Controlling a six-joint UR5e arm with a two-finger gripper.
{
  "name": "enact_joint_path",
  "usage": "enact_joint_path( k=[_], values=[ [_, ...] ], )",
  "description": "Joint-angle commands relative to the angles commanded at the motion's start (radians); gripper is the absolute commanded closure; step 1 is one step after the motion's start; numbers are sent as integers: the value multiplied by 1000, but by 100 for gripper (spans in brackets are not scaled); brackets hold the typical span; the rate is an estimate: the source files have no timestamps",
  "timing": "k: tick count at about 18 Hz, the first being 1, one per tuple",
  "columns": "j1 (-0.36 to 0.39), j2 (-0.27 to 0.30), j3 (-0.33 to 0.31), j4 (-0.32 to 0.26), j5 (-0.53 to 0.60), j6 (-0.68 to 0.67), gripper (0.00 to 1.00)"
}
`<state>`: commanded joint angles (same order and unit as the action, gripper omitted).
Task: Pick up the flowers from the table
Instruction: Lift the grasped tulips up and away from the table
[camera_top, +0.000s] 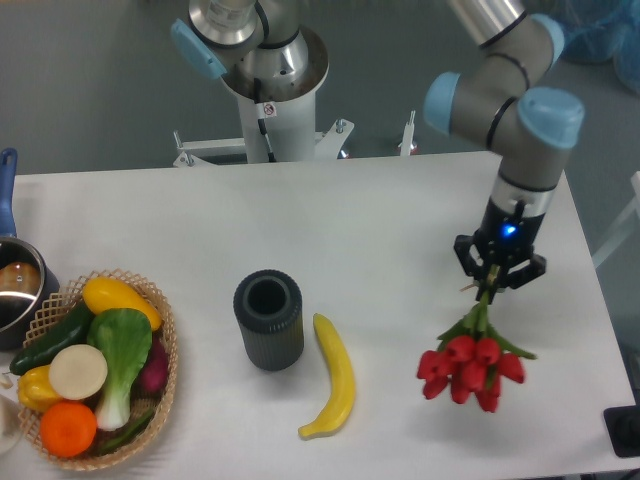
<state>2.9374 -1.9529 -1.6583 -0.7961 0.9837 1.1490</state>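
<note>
The flowers (470, 366), a small bunch of red tulips with green stems, hang at the right of the white table (380, 220). My gripper (490, 290) is shut on the upper end of the stems, with the red heads pointing down and toward the front. Most of the stems are hidden by the gripper and the leaves. I cannot tell whether the heads touch the tabletop or hang just above it.
A yellow banana (333, 390) lies left of the flowers. A dark ribbed cylinder cup (268, 318) stands beside it. A wicker basket (165, 345) of vegetables sits at the front left, a pot (12, 290) behind it. The robot base (270, 90) stands at the back.
</note>
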Motion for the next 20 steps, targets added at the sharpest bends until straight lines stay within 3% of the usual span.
enact_joint_path(
  k=[6, 20],
  values=[
    [84, 12, 26, 2, -241, 2, 88],
    [134, 26, 26, 0, -313, 2, 88]
  ],
)
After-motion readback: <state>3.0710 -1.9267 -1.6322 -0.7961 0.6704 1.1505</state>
